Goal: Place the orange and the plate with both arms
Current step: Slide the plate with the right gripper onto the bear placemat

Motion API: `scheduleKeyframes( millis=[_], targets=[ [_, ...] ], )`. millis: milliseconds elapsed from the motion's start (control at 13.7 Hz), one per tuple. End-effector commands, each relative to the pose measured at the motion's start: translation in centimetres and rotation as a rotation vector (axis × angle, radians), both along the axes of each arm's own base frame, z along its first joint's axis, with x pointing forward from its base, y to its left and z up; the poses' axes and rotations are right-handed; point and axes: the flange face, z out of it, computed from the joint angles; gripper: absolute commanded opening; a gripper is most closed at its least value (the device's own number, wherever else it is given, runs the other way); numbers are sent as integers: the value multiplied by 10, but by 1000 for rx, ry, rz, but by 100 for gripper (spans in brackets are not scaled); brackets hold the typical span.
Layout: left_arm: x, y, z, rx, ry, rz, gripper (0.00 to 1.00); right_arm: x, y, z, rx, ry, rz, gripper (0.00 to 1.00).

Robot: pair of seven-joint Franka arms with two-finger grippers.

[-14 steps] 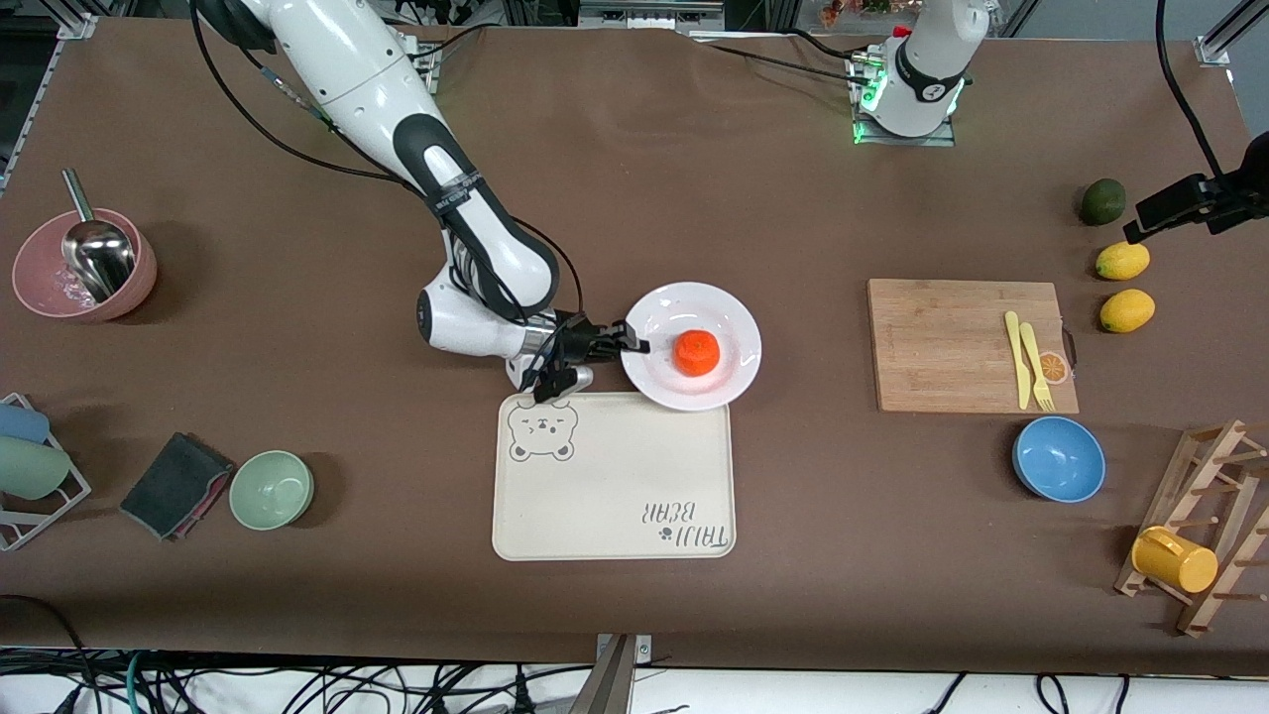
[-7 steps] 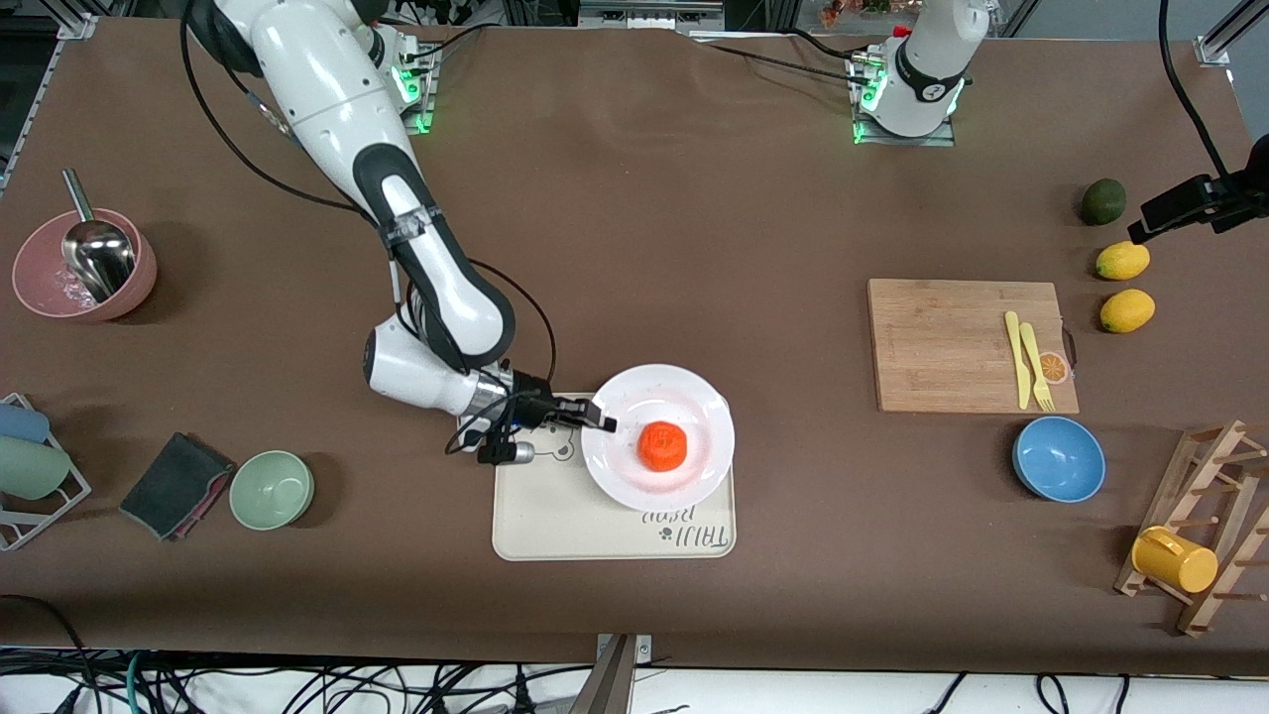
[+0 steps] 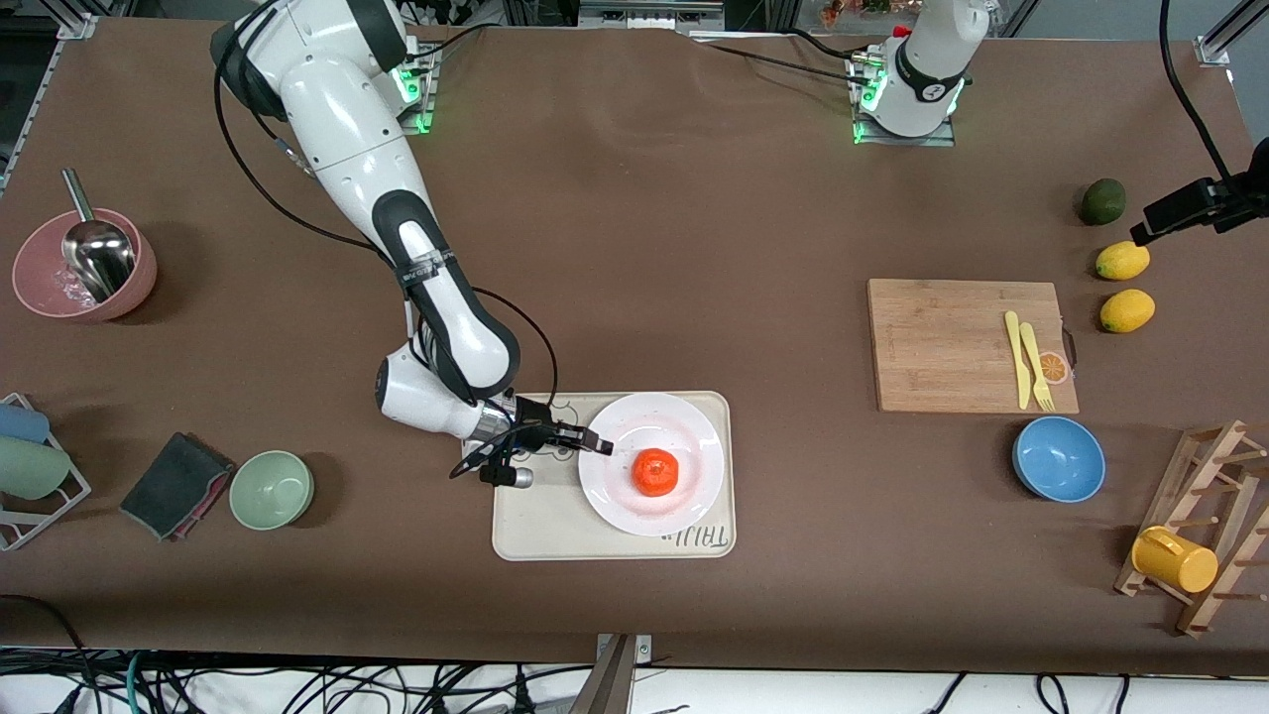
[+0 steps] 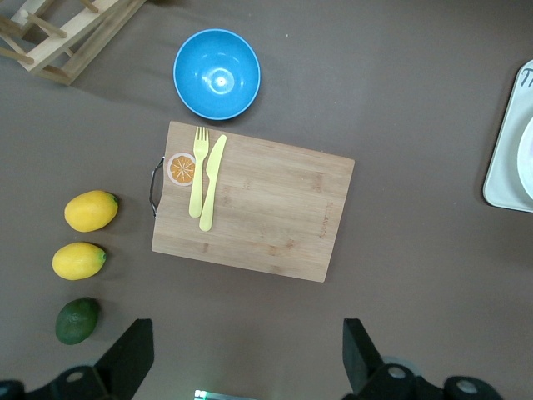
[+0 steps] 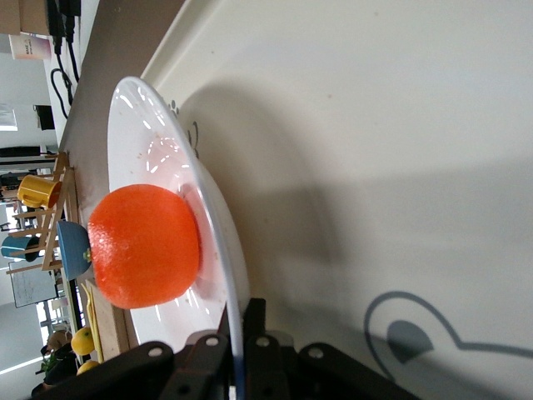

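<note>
The white plate (image 3: 684,426) lies over the cream bear tray (image 3: 540,516), with the orange (image 3: 655,472) in its middle. My right gripper (image 3: 595,445) is shut on the plate's rim at the right arm's end. In the right wrist view the rim (image 5: 158,158) runs between my gripper's (image 5: 241,333) fingers, the orange (image 5: 143,246) sits on the plate and the tray (image 5: 375,125) lies below. I cannot tell whether the plate rests on the tray. My left gripper (image 3: 1185,210) waits open and empty (image 4: 246,350) up over the table by the avocado.
A wooden cutting board (image 3: 967,342) with a yellow fork and knife, a blue bowl (image 3: 1058,458), two lemons (image 3: 1122,261) and an avocado (image 3: 1101,200) lie toward the left arm's end. A green bowl (image 3: 271,488), a dark cloth (image 3: 176,484) and a pink bowl (image 3: 84,263) lie toward the right arm's end.
My right arm has carried the plate with the orange from the bare table toward the front camera, over the tray. The left arm has hardly moved.
</note>
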Motion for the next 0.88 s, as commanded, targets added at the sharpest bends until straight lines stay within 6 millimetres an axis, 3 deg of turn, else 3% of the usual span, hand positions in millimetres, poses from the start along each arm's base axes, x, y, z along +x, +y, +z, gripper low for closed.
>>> scheduleKeyframes(
  millis=[0,73,146,219,292,584,803],
  targets=[
    [-1,0,4,-17,-3,11,100,7,5,7,7,-13,-6,0],
    [-2,0,5,-17,-3,10,100,7,5,12,6,-15,-1,7],
    [-2,0,5,-17,-3,10,100,7,-2,9,-21,-17,9,33],
    [-2,0,4,-18,0,10,100,7,-3,13,-44,-31,29,91],
    [-2,0,4,-18,3,10,100,8,-3,18,-71,-51,58,100],
    [-4,0,3,-20,16,9,100,10,-9,45,-171,-120,148,100],
    [-5,2,4,-20,17,12,100,8,-16,70,-347,-218,305,100]
  ],
)
